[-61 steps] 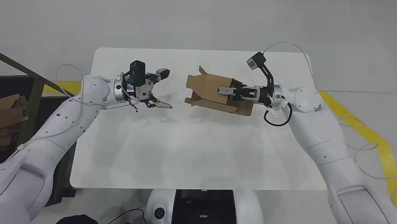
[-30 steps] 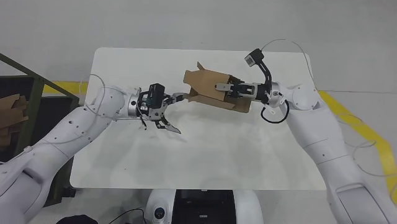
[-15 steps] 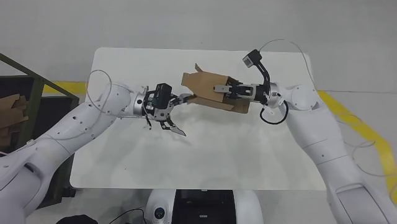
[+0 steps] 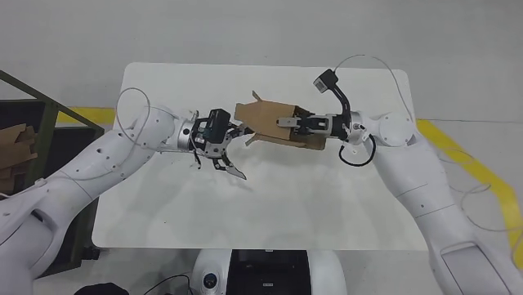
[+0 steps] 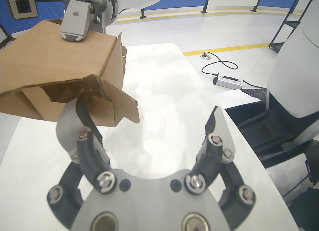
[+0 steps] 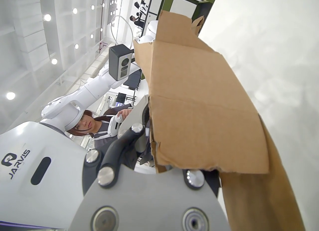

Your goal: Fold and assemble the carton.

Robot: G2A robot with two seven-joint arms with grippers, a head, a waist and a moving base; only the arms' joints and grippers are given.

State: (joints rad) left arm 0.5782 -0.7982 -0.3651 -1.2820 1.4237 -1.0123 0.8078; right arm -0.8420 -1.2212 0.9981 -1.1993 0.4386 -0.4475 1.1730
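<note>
Carton (image 4: 260,115) shifted leftward, its flap touching left tool (image 4: 243,154).

The top view looks straight down on the brown corrugated cardboard carton (image 4: 260,115); both wrist views face it closely from opposite ends.

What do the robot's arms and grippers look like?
The left arm and right arm are glossy white with rounded shells. The left gripper and right gripper have silver plates and jaws on black links. Thin white cables loop by both wrists.

White table (image 4: 270,205), green rack (image 4: 33,91), perhaps a charger (image 5: 228,83)
</note>
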